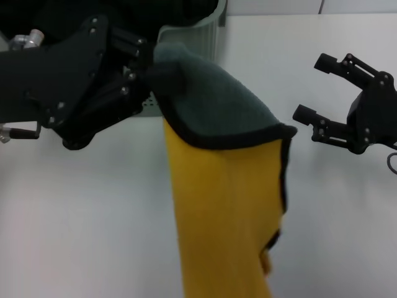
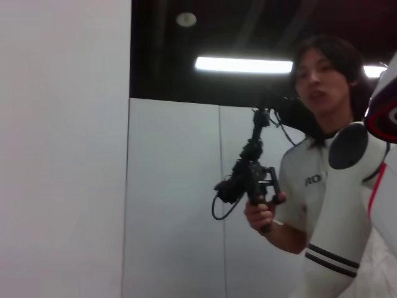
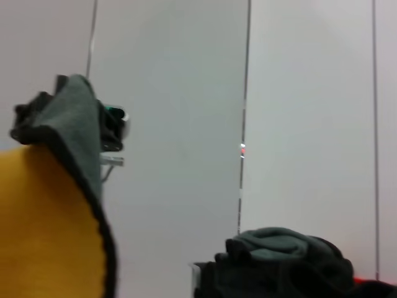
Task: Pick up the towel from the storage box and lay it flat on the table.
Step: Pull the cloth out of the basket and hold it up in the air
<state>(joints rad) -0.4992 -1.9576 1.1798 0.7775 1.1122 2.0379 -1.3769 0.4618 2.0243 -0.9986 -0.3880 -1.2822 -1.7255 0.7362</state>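
Note:
The towel (image 1: 223, 180) hangs high above the table (image 1: 80, 205), its yellow face towards me and a grey-green flap folded over the top, with black edging. My left gripper (image 1: 149, 68) is shut on the towel's upper left corner, in front of the storage box (image 1: 205, 31), whose pale green rim shows behind it. My right gripper (image 1: 313, 90) hovers open to the right of the towel, its fingers pointing at the towel's upper right corner, a short gap away. In the right wrist view the towel (image 3: 49, 211) hangs at one side.
Dark cloth (image 3: 279, 267) is heaped low in the right wrist view. The left wrist view faces a pale wall and a person (image 2: 316, 180) holding a camera rig. Bare white tabletop lies either side of the towel.

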